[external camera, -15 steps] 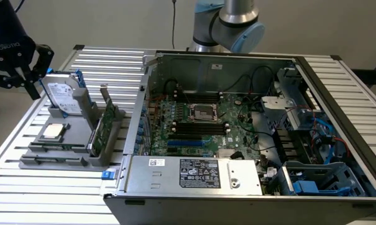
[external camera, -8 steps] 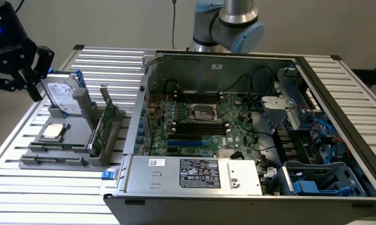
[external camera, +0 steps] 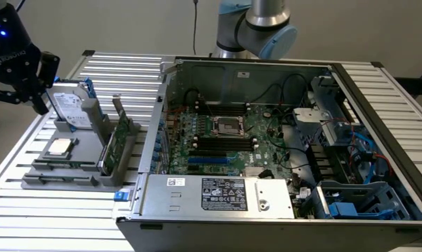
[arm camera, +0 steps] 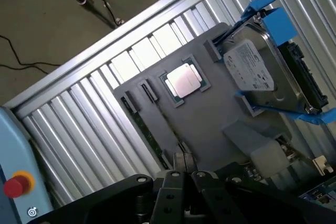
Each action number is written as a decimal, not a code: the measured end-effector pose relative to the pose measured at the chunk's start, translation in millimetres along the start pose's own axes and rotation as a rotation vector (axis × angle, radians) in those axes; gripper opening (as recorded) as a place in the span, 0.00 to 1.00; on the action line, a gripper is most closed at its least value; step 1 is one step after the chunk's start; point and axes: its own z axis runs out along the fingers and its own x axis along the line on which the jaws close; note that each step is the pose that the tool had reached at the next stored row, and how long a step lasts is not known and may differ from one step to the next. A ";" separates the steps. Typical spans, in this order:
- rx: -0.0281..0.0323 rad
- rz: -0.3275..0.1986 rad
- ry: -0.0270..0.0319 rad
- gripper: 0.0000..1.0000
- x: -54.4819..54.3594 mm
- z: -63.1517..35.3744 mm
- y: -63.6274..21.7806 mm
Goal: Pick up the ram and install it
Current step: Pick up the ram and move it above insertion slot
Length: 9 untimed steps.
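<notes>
The gripper (arm camera: 184, 169) is held above the grey holder (arm camera: 210, 114), jaws shut on nothing. The ram (arm camera: 143, 128) is seated on edge in a holder slot, untouched. Step judged: approach for pick-up; a grasp calls for opened jaws aligned with the stick. The ram is resolved in the wrist view; the exterior view adds the open computer case (external camera: 267, 79) beside the holder.

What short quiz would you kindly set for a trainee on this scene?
1. True or false: the gripper is holding the ram.
2. The processor on the grey holder is: A) lying flat, B) standing upright, C) inside the computer case.
3. Fill in: the hard drive has ___ rails.
Key: 1 false, the ram sits in the holder; 2 A; 3 blue.
</notes>
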 end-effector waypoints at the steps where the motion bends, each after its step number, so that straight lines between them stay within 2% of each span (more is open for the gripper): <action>1: 0.0006 -0.019 0.0000 0.11 0.0 0.1 0.0; 9: 0.0052 -0.165 0.0003 0.11 0.0 1.0 0.0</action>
